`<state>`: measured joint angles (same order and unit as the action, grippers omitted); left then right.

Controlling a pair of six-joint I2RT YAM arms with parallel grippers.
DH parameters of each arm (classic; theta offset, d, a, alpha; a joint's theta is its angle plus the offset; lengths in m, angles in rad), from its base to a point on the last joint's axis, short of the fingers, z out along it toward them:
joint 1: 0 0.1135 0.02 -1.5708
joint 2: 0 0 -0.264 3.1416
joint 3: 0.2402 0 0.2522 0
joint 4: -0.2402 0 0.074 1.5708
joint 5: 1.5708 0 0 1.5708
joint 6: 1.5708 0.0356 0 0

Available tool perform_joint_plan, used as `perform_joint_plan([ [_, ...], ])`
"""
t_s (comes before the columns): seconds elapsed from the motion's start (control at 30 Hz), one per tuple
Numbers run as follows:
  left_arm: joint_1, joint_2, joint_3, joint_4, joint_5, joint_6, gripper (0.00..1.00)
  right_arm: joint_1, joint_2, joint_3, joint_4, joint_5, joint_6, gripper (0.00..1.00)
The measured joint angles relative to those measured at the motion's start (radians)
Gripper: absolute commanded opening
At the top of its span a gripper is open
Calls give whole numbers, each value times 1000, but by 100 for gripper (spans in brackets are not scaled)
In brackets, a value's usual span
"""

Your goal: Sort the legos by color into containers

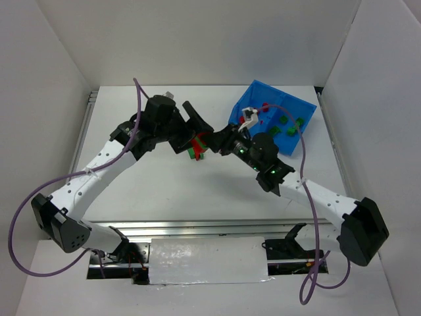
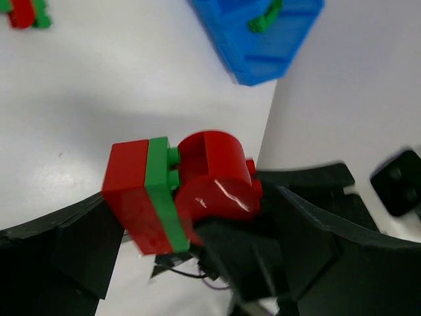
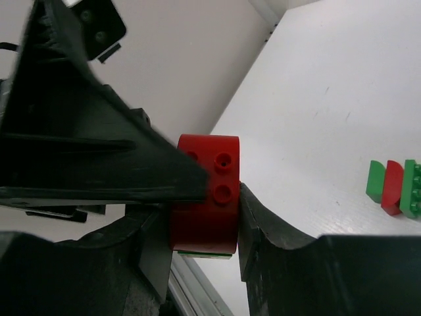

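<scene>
The right gripper (image 3: 222, 194) pinches the red rounded brick (image 3: 204, 227), joined to a red-green pair (image 2: 145, 197). The left gripper (image 2: 197, 204) gapes wide around all 3, with the blue bin (image 2: 263, 56) beyond it.

- No text, label, brand, number or sign can be read in any of the 3 views.
- The red brick (image 3: 205, 197) shows only plain studs, with no lettering legible on them.
- The walls of the blue bin (image 1: 293, 100) show no legible marking.
</scene>
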<state>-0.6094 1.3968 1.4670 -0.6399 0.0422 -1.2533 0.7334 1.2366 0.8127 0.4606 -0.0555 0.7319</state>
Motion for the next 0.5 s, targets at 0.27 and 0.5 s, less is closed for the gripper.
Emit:
perform_joint_plan([
  [0.27,17,-148,18,219,125,265,99,-274,-198,-109,2,-175,112,0],
  [0.5,24,-348,-217,600,388,444,100,-391,-264,-93,98,-437,263,0],
])
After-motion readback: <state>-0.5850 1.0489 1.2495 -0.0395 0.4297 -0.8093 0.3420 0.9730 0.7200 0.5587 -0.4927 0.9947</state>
